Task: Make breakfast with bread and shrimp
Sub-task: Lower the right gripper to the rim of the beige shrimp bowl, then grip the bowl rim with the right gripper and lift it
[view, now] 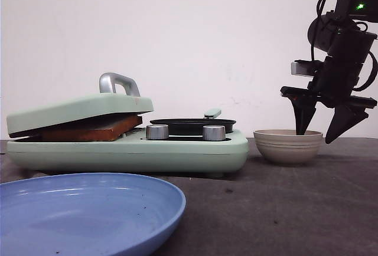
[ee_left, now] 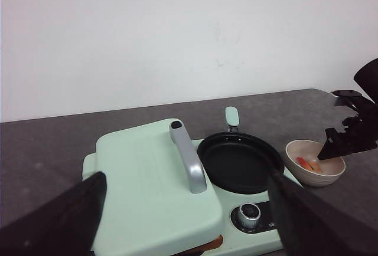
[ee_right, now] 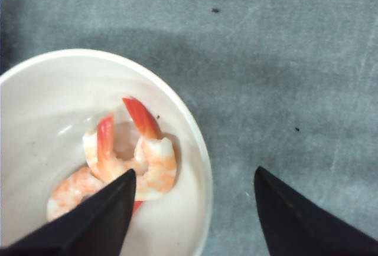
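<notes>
The bread [view: 88, 130] shows as a browned slab wedged under the half-lowered lid [view: 77, 110] of the mint-green breakfast maker; a sliver of the bread [ee_left: 210, 245] peeks out below the lid. Pink shrimp [ee_right: 139, 156] lie in a beige bowl [view: 288, 146] to the right of the machine. My right gripper [view: 316, 131] is open over the bowl's right rim [ee_right: 201, 167], with one finger inside near the shrimp and the other outside over the table. My left gripper [ee_left: 189, 220] hovers open above the lid and holds nothing.
A black frying pan [view: 192, 125] sits on the machine's right half, behind two silver knobs [view: 157, 132]. A silver handle [ee_left: 189, 157] arches over the lid. A large blue plate [view: 88, 209] lies at the table's front left. The table is dark grey.
</notes>
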Controlling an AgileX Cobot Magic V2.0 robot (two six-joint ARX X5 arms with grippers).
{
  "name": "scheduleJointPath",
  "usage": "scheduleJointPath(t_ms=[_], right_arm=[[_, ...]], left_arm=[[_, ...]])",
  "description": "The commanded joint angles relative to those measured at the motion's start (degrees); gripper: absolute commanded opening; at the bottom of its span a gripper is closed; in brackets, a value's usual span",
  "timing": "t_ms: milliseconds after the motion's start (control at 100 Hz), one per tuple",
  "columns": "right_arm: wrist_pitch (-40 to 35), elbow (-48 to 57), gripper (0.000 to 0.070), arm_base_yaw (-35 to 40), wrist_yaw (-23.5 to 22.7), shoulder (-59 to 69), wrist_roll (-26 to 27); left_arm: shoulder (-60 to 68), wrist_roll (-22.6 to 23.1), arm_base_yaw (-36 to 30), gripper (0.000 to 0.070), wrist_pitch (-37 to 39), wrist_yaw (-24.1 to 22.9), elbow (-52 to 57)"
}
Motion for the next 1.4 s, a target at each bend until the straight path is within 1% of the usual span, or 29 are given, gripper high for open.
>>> scheduleJointPath(t_ms=[0, 60, 140, 210, 250, 300, 400, 420, 430, 440, 480, 490, 510, 680, 870, 940, 1010, 1100, 1240, 1390], right_arm=[[0.2, 1.5, 0.0367, -0.1, 0.2, 1.4, -0.7], [-0.4, 1.5, 0.0364, -0.1, 0.3, 1.7, -0.7], [-0.8, 1.5, 0.0326, -0.1, 0.2, 2.3, -0.7], [-1.1, 1.5, 0.0313, -0.1, 0.3, 2.8, -0.7], [-1.1, 1.5, 0.0290, -0.1, 0.2, 3.1, -0.7], [-1.4, 1.5, 0.0245, -0.1, 0.2, 3.3, -0.7], [-1.6, 1.4, 0.0225, -0.1, 0.2, 3.6, -0.7], [-1.6, 1.4, 0.0198, -0.1, 0.2, 3.6, -0.7], [-1.5, 1.4, 0.0168, -0.1, 0.2, 3.6, -0.7], [-1.5, 1.4, 0.0157, -0.1, 0.2, 3.6, -0.7], [-1.3, 1.4, 0.0062, -0.1, 0.1, 3.6, -0.7], [-1.2, 1.4, 0.0026, -0.1, 0.0, 3.6, -0.7], [-1.1, 1.4, 0.0000, -0.1, 0.0, 3.6, -0.7], [-0.9, 1.4, 0.0000, 0.0, -0.1, 3.6, -0.7], [0.4, 1.4, 0.0000, 0.0, -3.4, 3.3, -0.2], [0.8, 1.5, 0.0000, 0.0, -3.4, 2.7, -0.2], [1.8, 1.5, 0.0000, 0.0, -3.5, 1.6, -0.2], [2.8, 1.5, 0.0000, 0.0, -4.9, -0.1, 0.0], [3.8, 1.6, 0.0000, 0.0, -5.2, -3.3, 0.3], [6.1, 1.6, 0.0000, 0.1, -8.9, -6.0, 3.0]], left_arm=[[0.3, 0.4, -0.2, 0.0469, 0.5, -0.2, 0.2], [0.3, 0.4, -0.2, 0.0469, 0.5, -0.2, 0.2], [0.3, 0.4, -0.2, 0.0469, 0.5, -0.2, 0.2], [0.3, 0.4, -0.2, 0.0469, 0.5, -0.2, 0.2], [0.3, 0.4, -0.2, 0.0469, 0.5, -0.2, 0.2], [0.3, 0.4, -0.2, 0.0469, 0.5, -0.2, 0.2], [0.3, 0.4, -0.2, 0.0469, 0.5, -0.2, 0.2], [0.3, 0.4, -0.2, 0.0469, 0.5, -0.2, 0.2], [0.3, 0.4, -0.2, 0.0469, 0.5, -0.2, 0.2], [0.3, 0.4, -0.2, 0.0469, 0.6, -0.2, 0.2], [0.3, 0.4, -0.2, 0.0469, 0.6, -0.2, 0.2], [0.3, 0.4, -0.2, 0.0469, 0.6, -0.2, 0.2], [0.3, 0.4, -0.2, 0.0469, 0.5, -0.2, 0.2], [0.3, 0.4, -0.2, 0.0469, 0.5, -0.2, 0.2], [0.3, 0.4, -0.2, 0.0469, 0.5, -0.2, 0.2], [0.3, 0.4, -0.2, 0.0469, 0.5, -0.2, 0.2], [0.3, 0.4, -0.2, 0.0469, 0.4, -0.2, 0.2], [0.3, 0.6, -0.2, 0.0469, 0.1, -0.2, 0.2], [0.3, 1.0, -0.2, 0.0470, -0.8, -0.2, 0.2], [0.3, 1.0, -0.2, 0.0470, -0.9, -0.2, 0.2]])
